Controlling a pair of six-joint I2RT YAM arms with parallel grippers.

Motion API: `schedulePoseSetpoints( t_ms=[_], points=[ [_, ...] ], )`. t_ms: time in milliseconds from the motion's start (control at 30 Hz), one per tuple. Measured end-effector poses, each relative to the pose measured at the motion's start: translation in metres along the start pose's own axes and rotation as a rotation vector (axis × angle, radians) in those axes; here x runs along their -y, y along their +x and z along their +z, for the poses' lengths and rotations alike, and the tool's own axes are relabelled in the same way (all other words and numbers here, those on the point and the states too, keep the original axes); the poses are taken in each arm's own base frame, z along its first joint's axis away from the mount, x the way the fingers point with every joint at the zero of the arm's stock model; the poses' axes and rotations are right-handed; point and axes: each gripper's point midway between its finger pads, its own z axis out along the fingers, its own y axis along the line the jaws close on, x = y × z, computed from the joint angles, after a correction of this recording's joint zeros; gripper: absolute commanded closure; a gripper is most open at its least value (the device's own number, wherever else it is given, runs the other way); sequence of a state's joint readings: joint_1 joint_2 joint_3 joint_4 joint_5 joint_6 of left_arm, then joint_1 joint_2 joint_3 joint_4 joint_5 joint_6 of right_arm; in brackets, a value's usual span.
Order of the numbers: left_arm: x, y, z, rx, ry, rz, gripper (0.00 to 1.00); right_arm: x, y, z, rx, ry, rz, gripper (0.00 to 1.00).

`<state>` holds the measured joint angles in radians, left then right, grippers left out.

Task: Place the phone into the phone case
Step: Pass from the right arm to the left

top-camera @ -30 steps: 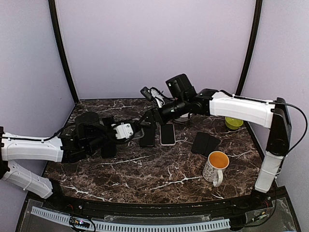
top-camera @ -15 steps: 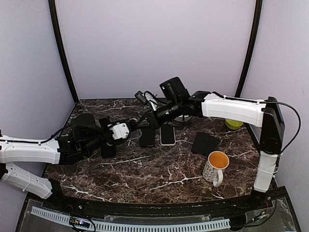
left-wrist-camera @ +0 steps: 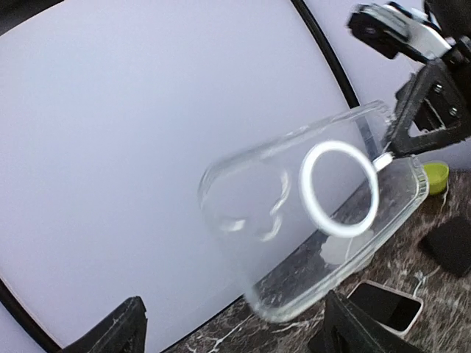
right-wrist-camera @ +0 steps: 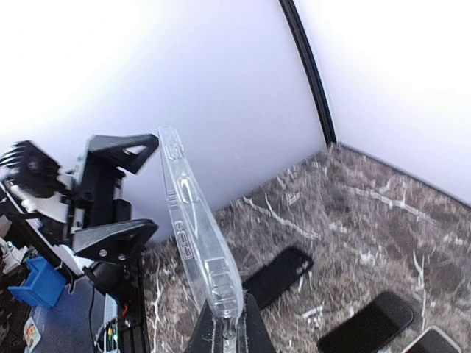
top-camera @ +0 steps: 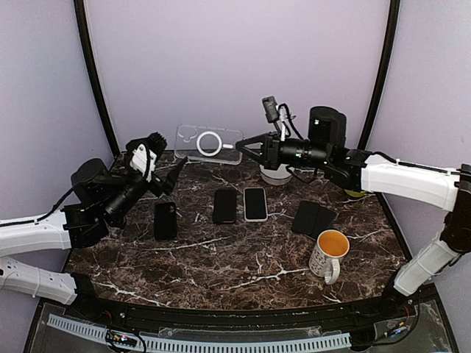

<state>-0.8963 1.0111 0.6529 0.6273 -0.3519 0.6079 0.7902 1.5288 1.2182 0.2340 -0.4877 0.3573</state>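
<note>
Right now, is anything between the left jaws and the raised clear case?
Nothing visible. The left jaws stand open facing the clear case, with only air between; the right jaws pinch its far end.

The marble table [top-camera: 221, 265] carries a black phone [top-camera: 165, 220], a second black phone [top-camera: 224, 206] and a white-rimmed phone [top-camera: 255, 204] across its middle, and a mug [top-camera: 328, 254] toward the near right corner.

Top camera high behind the left claw [top-camera: 168, 153] and right claw [top-camera: 243, 145], looking over the worktop [top-camera: 221, 257], each wrist camera close behind its own claw, all sharing the clear case [top-camera: 208, 143] between them
</note>
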Motion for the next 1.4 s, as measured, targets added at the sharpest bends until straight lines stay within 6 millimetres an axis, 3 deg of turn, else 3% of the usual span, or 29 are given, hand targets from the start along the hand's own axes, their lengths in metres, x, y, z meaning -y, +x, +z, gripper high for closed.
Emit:
schedulePoseSetpoints(
  t_ms=[133,233,300,400,567,733,900,967,1033,1067,1100,1167,1200,1267,1300,1400],
  points=[
    [-0.038,-0.021,-0.003,0.058,-0.038,-0.226,0.19,-0.039,-0.05,-0.03,0.228,-0.082,-0.104,1.0],
    [-0.05,-0.05,-0.004,0.14,0.033,-0.366,0.19,-0.056,-0.066,-0.043,0.327,-0.131,-0.143,1.0],
    [-0.038,-0.073,-0.011,0.219,0.158,-0.434,0.19,-0.062,-0.068,-0.046,0.362,-0.152,-0.154,1.0],
    [-0.015,-0.093,-0.023,0.306,0.336,-0.521,0.2,-0.07,-0.068,-0.046,0.382,-0.178,-0.155,1.0],
    [0.015,-0.097,-0.034,0.372,0.517,-0.647,0.21,-0.093,-0.071,-0.047,0.423,-0.242,-0.176,1.0],
    [0.024,-0.092,-0.04,0.43,0.562,-0.743,0.29,-0.099,-0.064,-0.038,0.409,-0.275,-0.178,1.0],
    [0.015,-0.106,-0.046,0.512,0.576,-0.809,0.35,-0.092,-0.051,-0.024,0.366,-0.271,-0.163,1.0],
    [0.013,-0.109,-0.048,0.535,0.579,-0.825,0.43,-0.091,-0.047,-0.021,0.348,-0.272,-0.16,1.0],
    [0.011,-0.111,-0.049,0.545,0.582,-0.841,0.67,-0.092,-0.043,-0.018,0.331,-0.281,-0.16,1.0],
    [0.011,-0.111,-0.049,0.544,0.586,-0.852,0.88,-0.093,-0.042,-0.016,0.323,-0.286,-0.162,1.0],
    [0.011,-0.111,-0.049,0.547,0.584,-0.852,0.97,-0.093,-0.041,-0.014,0.312,-0.294,-0.162,1.0],
    [0.01,-0.112,-0.049,0.546,0.581,-0.86,1.0,-0.095,-0.039,-0.011,0.293,-0.306,-0.168,1.0],
    [0.009,-0.111,-0.048,0.547,0.576,-0.861,1.0,-0.095,-0.038,-0.011,0.287,-0.311,-0.174,0.98],
    [0.006,-0.11,-0.047,0.544,0.561,-0.863,1.0,-0.097,-0.04,-0.01,0.272,-0.312,-0.196,0.59],
    [0.005,-0.11,-0.048,0.543,0.558,-0.864,1.0,-0.097,-0.041,-0.009,0.263,-0.307,-0.205,0.45],
    [0.002,-0.107,-0.047,0.516,0.526,-0.857,1.0,-0.089,-0.041,-0.003,0.19,-0.232,-0.25,0.29]
  ],
)
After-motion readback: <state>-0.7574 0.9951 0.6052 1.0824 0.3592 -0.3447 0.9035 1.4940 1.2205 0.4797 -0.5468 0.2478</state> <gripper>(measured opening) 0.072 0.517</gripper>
